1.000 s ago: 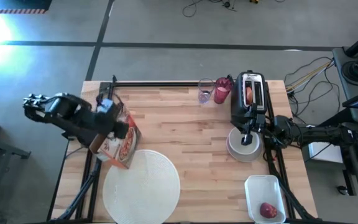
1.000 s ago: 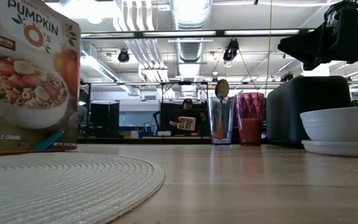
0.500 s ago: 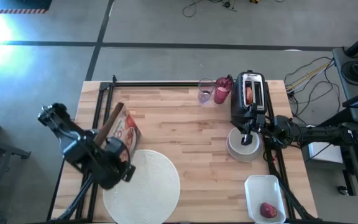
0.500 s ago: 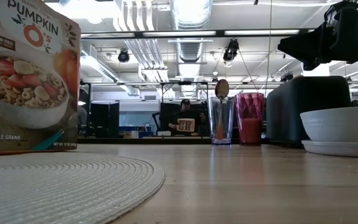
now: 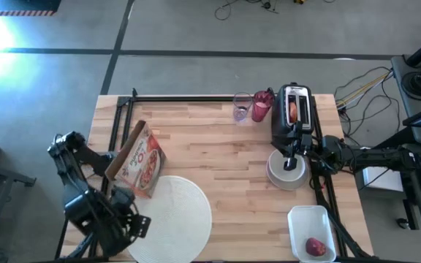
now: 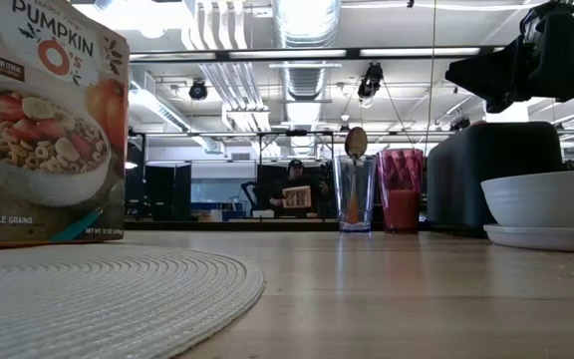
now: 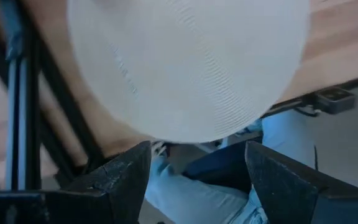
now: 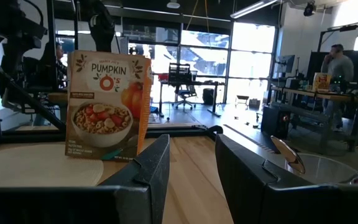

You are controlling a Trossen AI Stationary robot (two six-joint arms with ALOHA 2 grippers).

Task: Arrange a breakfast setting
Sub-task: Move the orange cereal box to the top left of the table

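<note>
A grey concrete floor with cables surrounds the light wooden bench (image 5: pixel 218 153), and the low view looks across it into a long workshop where a person (image 6: pixel 293 189) sits far off. At the near left of the bench lies a large round white ribbed mat (image 5: pixel 170 212) (the broad pale disc in the left wrist view), and just beyond it stands a Pumpkin O's cereal box (image 5: pixel 141 161), touching or nearly touching the mat's far-left edge. At the far edge, right of centre, a clear glass (image 5: pixel 241 107) holding an orange-handled spoon (image 6: pixel 355 175) stands beside the pink tumbler (image 5: pixel 262 107). To their right is a black toaster (image 5: pixel 295 111) with the bagel half (image 5: pixel 292 109) in a slot. Nearer than the toaster, the small white bowl (image 5: pixel 286 169) sits on the small grey plate (image 6: pixel 546 237). At the near right corner a white tray (image 5: pixel 313 232) holds the red apple (image 5: pixel 314 247).

The left gripper (image 5: pixel 132 225) hangs above the near left of the bench, over the mat's left edge, fingers spread and empty. The right gripper (image 5: pixel 291 157) hovers over the bowl, its fingers (image 8: pixel 148 168) parted with nothing between them.
</note>
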